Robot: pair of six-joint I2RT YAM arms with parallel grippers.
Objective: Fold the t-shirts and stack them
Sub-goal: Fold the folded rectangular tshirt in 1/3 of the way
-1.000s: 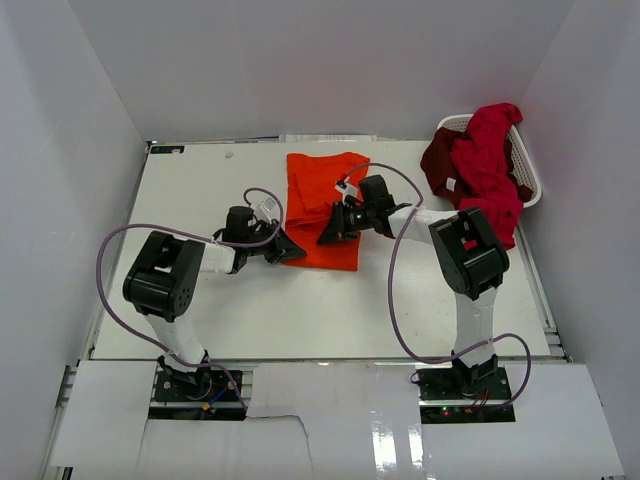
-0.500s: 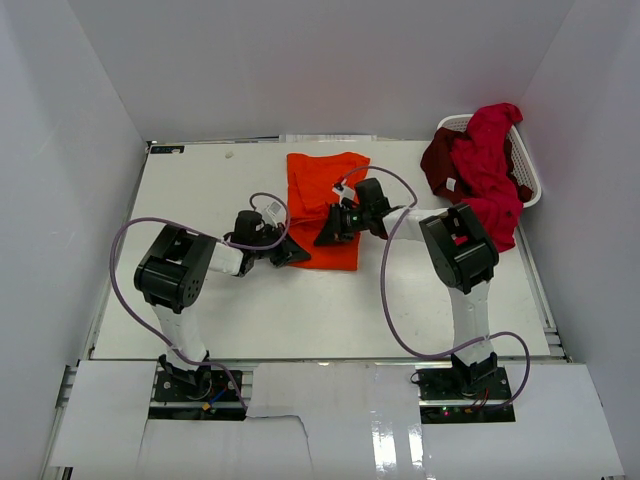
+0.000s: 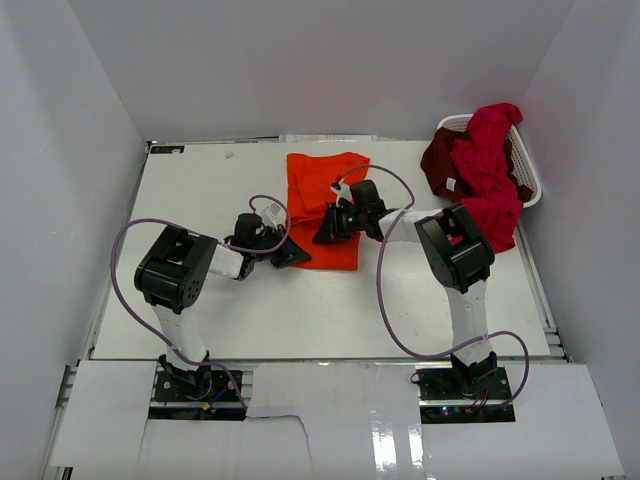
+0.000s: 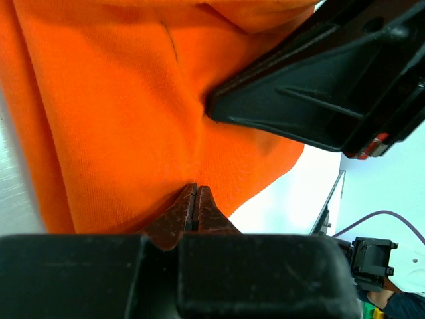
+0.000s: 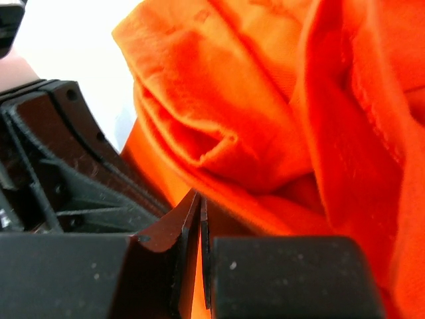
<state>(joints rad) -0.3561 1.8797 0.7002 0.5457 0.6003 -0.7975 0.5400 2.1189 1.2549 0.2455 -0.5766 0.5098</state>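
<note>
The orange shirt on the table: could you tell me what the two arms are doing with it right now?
Both arms are working on the orange t-shirt, which lies on the table. The left hand is pinched shut on its near left corner. The right hand is shut on a bunched fold beside it, close to the left hand. The crimson shirt and maroon shirt are heaped in the white basket at the far right, not yet folded.
</note>
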